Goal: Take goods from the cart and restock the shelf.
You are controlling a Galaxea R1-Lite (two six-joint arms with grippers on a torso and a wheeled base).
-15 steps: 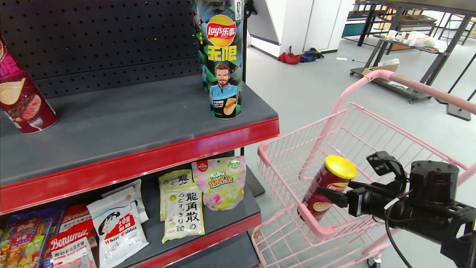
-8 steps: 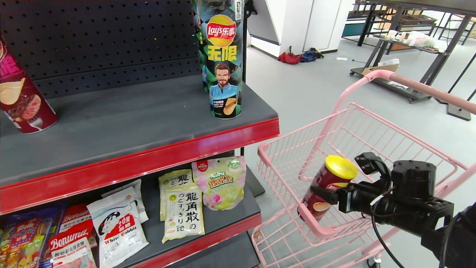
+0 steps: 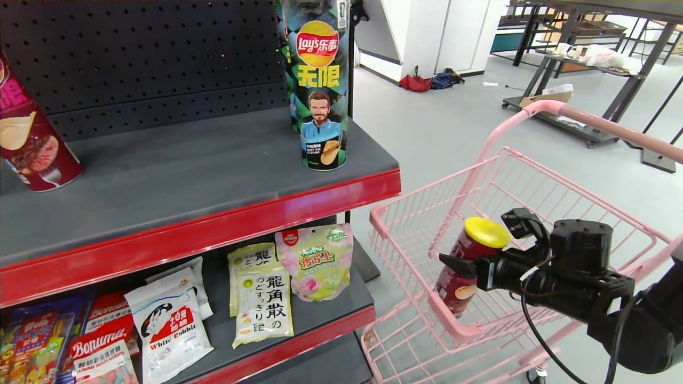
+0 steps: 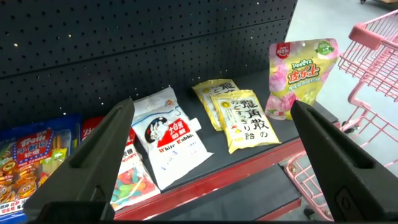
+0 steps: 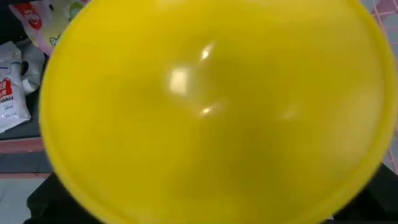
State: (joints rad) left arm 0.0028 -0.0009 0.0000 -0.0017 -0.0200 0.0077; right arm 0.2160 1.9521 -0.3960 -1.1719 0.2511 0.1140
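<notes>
Grey matte shelf (image 3: 187, 170), red-edged; pink wire cart (image 3: 597, 124) beside. Cylindrical yellow-lidded chip can (image 3: 459, 277) between open right gripper (image 3: 477, 238) fingers; left gripper (image 4: 212, 109) fingers spread wide, empty.

Top shelf (image 3: 176, 170) was mostly open.
Wide bare stretch lay between the dark-red can (image 3: 29, 144) and green can (image 3: 320, 96) (pegboard (image 3: 149, 53) closed the back); cart rim (image 3: 376, 215) stood near the shelf end.

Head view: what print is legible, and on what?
Tall can: logo plus big yellow characters, legible.
White bag: two-word label, legible.
Yellow packets: large black characters, legible.
Pink-green pouch: coloured characters, legible.
Red packs at lower left: white lettering, legible.
Red can in the cart: print mostly hidden, unreadable.
</notes>
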